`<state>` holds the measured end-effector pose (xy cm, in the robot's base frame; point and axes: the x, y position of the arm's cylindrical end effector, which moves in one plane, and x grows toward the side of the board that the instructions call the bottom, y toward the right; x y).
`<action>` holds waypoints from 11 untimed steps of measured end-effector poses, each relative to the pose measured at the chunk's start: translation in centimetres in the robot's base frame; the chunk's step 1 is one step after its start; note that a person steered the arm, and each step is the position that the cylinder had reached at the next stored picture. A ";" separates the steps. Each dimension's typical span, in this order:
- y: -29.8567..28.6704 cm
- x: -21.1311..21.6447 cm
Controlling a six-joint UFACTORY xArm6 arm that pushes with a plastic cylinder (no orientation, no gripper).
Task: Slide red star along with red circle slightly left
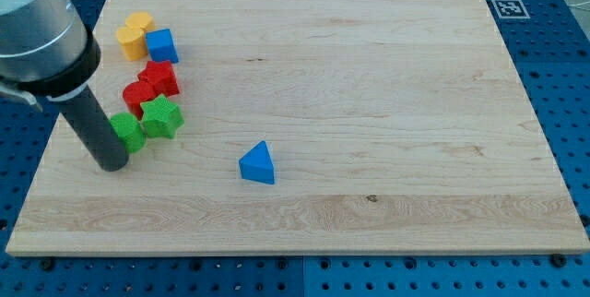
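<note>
The red star lies near the board's left edge, with the red circle touching it at its lower left. My tip rests on the board below and left of both, close to the left edge. It stands just left of the green blocks. The dark rod rises from the tip toward the view's top left and hides part of the board's left side.
A green star and a green block lie just below the red pair. A yellow block and a blue cube lie above them. A blue triangle sits alone near the middle. The wooden board rests on a blue pegboard.
</note>
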<state>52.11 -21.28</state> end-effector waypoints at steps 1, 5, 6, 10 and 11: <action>0.0 -2.6; 2.9 -0.8; 5.3 -1.1; 10.7 -11.8; 10.7 -12.3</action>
<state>39.77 -10.61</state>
